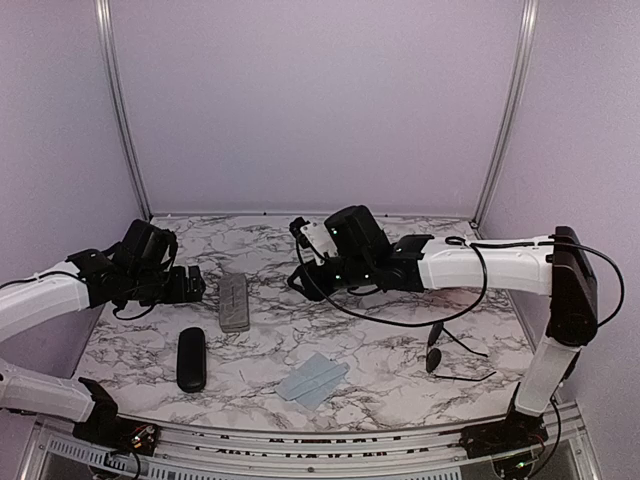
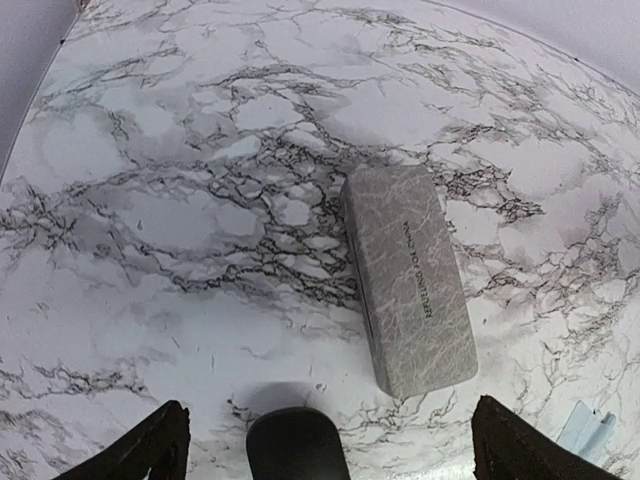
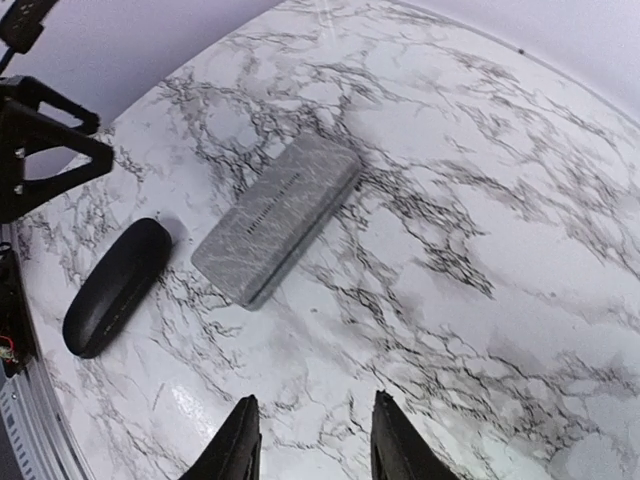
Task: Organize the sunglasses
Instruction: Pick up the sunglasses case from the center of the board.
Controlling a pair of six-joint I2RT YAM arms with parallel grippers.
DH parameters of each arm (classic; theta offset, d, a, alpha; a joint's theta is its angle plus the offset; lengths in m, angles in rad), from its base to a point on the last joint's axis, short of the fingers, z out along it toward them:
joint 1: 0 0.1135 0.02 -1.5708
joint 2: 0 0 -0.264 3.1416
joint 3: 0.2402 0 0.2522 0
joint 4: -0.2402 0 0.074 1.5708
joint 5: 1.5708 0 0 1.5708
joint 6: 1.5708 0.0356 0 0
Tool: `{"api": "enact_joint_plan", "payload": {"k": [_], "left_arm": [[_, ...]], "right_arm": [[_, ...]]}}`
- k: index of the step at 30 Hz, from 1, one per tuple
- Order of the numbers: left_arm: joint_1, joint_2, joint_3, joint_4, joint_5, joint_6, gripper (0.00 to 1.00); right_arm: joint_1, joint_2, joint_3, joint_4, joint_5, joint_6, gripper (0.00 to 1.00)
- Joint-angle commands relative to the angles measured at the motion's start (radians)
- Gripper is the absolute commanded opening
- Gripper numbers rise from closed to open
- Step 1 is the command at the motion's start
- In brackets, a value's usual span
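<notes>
- One marble table (image 1: 380, 350) carries everything; nothing is being carried, and both arms are on the move toward their next grasps.
- Left gripper (image 1: 190, 284) hovers at the left side above the two cases, its jaws spread wide and empty.
- Right gripper (image 3: 312, 440) hangs over mid-table, its jaws partly apart with nothing between them.
- Grey case (image 1: 234, 301) lies shut, just beside the left gripper.
- Black oval case (image 1: 191, 358) lies shut, nearer the front edge.
- Blue cloth (image 1: 312, 380) lies flat at centre front.
- Sunglasses (image 1: 434, 358) lie at front right, well apart from both grippers; only one pair shows.
- Next, probably: the right arm reaches them, pinching low on the thin frame, while a case gets opened.
</notes>
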Motion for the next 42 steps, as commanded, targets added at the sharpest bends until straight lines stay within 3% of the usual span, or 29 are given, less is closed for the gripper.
{"api": "enact_joint_plan", "payload": {"k": [1,5,14,20,23,27,34,42], "left_arm": [[-0.036,-0.183,-0.163,-0.131,-0.024,-0.163,0.99],[-0.105,-0.259,-0.216,-0.153,-0.016,-0.267,0.99],[-0.212,-0.182,-0.295,-0.187,-0.057,-0.445,0.99],[-0.253,-0.094,-0.315,-0.094,-0.048,-0.459,0.99],[-0.271,-0.043,-0.319,-0.05,-0.042,-0.459,0.94],[-0.292,0.025,-0.32,-0.006,-0.042,-0.456,0.82],[-0.332,0.08,-0.287,-0.008,-0.075,-0.427,0.3],[-0.393,0.029,-0.108,-0.038,-0.098,-0.149,0.3]], "right_arm": [[0.002,-0.128,-0.162,-0.074,0.121,0.002,0.4],[0.007,-0.213,-0.278,-0.088,0.134,0.023,0.43],[0.016,-0.283,-0.417,-0.076,0.165,0.08,0.47],[0.016,-0.262,-0.423,-0.055,0.168,0.075,0.47],[0.016,-0.249,-0.424,-0.051,0.174,0.074,0.47],[0.016,-0.24,-0.442,-0.032,0.174,0.079,0.47],[0.016,-0.238,-0.467,-0.019,0.175,0.087,0.46],[0.005,-0.278,-0.429,-0.063,0.219,0.068,0.45]]}}
